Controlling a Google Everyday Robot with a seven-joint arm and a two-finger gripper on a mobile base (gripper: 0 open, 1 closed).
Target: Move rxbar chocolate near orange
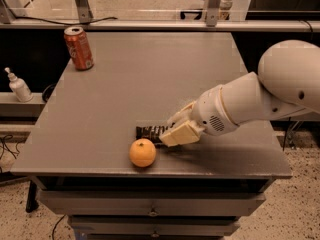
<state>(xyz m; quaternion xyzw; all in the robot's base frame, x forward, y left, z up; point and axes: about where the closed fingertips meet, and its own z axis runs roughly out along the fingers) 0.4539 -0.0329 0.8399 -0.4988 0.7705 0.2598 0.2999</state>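
- Black shiny bar (149, 132) is clamped by the gripper's (169, 134) blocky cream fingers (181, 133) on the grey desk (125, 84).
- Round orange (142, 152) is seen just beside it.

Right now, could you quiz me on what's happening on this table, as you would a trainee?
1. True or false: the soda can stands right beside the orange.
2. What do the fingers of the gripper hold? A) the orange B) the rxbar chocolate C) the soda can
3. Which edge of the table is the orange nearest?

Key: 1 false, the can stands at the far left corner. 2 B. 3 the front edge.
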